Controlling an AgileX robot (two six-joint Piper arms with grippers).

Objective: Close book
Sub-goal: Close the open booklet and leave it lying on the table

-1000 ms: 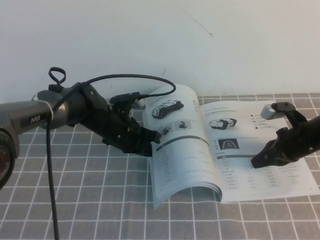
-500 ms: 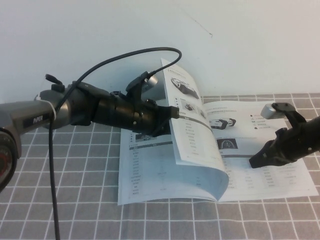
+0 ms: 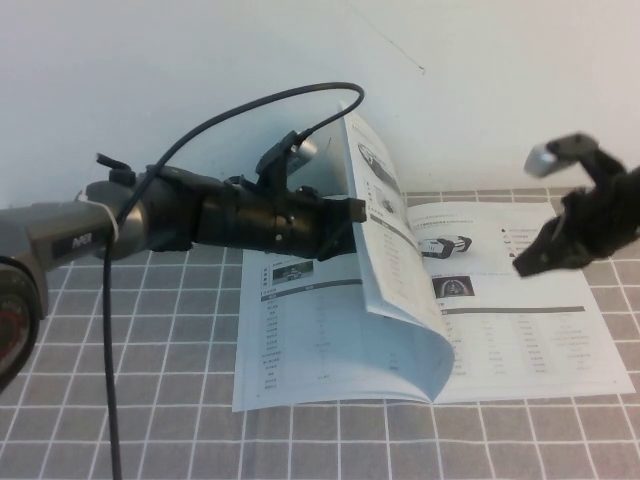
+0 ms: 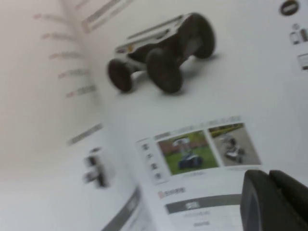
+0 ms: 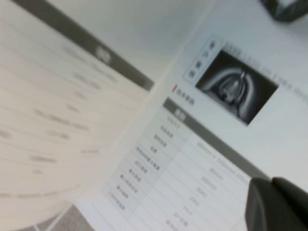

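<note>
Left gripper [image 3: 350, 222] is pressed side-on against the back of a raised leaf [image 3: 395, 275]. Can't tell if it is clamped or loose, contact point is hidden behind the paper. Right gripper [image 3: 528, 262] hovers just above the right-hand page, not touching. Its grasp state can't be told either, and nothing is seen in it.

Book [image 3: 520, 340] lies open on the checked cloth [image 3: 150, 400], centre to right of the table, spine running away from the robot. One leaf stands near upright at the spine and leans back over the left page. Left-hand page [image 3: 300, 330] is flat on the cloth. Left arm's cable [image 3: 230, 115] loops up in front of the white wall [image 3: 200, 60].

Risks, as judged:
- The leaf is thin and bowing, so it could slide off the left gripper and flop back left, or crease if pushed hard near the spine.
- Right gripper sits in the leaf's landing zone and may block it.
- Only this leaf is up and the left side lies flat, so the push may turn a page without closing the book.
</note>
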